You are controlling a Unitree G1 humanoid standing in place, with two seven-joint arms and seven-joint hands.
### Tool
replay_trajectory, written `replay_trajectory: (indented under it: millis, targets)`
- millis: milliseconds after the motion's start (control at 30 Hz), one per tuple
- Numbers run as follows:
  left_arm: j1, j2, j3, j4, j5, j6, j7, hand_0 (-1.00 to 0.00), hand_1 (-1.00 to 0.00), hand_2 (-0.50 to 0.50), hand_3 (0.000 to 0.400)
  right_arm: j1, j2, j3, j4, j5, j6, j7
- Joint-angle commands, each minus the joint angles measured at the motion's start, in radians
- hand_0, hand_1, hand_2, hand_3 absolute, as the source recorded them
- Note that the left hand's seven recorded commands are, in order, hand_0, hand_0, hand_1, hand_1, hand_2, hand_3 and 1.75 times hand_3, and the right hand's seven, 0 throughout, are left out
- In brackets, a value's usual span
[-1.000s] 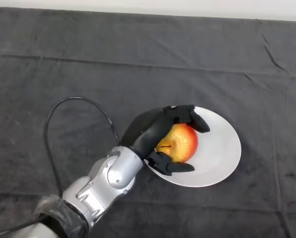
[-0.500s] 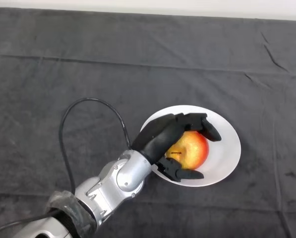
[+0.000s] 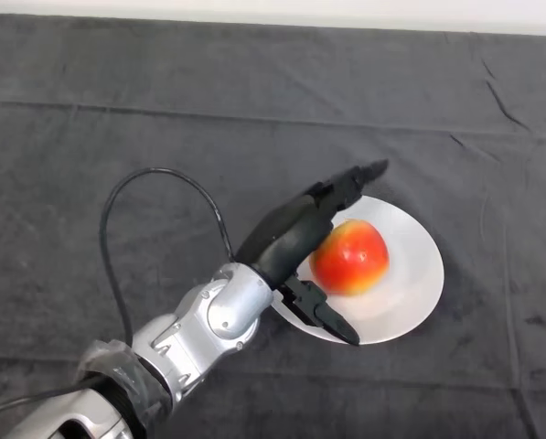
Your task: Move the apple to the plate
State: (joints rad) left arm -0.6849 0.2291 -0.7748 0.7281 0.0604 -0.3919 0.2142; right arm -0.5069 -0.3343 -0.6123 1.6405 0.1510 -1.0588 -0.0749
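Note:
A red and yellow apple (image 3: 350,257) rests on the white plate (image 3: 415,274), near its middle. My left hand (image 3: 291,234) is open beside the apple's left side. Its fingers (image 3: 350,180) stretch straight past the apple's top toward the plate's far rim, and the thumb (image 3: 323,313) points out over the near rim. Nothing is curled round the apple. The hand covers the plate's left edge.
The dark cloth (image 3: 117,119) covers the whole table, with a few creases at the right. A pale strip (image 3: 273,11) runs along the table's far edge.
The hand carried the apple further onto the plate, then its fingers and thumb spread and let go. The apple now lies free on the plate.

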Motion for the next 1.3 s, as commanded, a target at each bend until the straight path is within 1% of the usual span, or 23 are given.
replay_trajectory:
  millis: [33,100,367,567,833,1100,1300]
  targets:
    - [-0.044,0.033,0.026,-0.009,-0.013,-0.021,-0.006,0.0,0.0,0.0,0.0,0.112,0.087,-0.0048,0.122,0.0169,0.109,-0.0135]
    - [-0.042,0.042,0.044,-0.009,-0.017,-0.03,0.0,0.0,0.0,0.0,0.0,0.112,0.088,-0.0058,0.121,0.0173,0.108,-0.0124]
    - [-0.027,0.086,0.135,-0.003,-0.04,-0.077,0.018,0.0,0.0,0.0,0.0,0.114,0.089,-0.0109,0.116,0.0193,0.102,-0.0061]
    - [-0.009,0.135,0.217,-0.004,-0.065,-0.106,0.02,0.0,0.0,0.0,0.0,0.115,0.09,-0.0136,0.115,0.0201,0.099,-0.0029]
    - [0.034,0.203,0.328,-0.013,-0.092,-0.142,0.031,0.0,0.0,0.0,0.0,0.116,0.09,-0.0152,0.113,0.0203,0.099,-0.0011]
    - [0.086,0.257,0.435,-0.013,-0.113,-0.177,0.053,0.0,0.0,0.0,0.0,0.116,0.09,-0.0157,0.113,0.02,0.099,-0.0007]
    - [0.132,0.305,0.519,-0.011,-0.136,-0.206,0.057,0.0,0.0,0.0,0.0,0.116,0.09,-0.0158,0.113,0.0197,0.1,-0.0007]
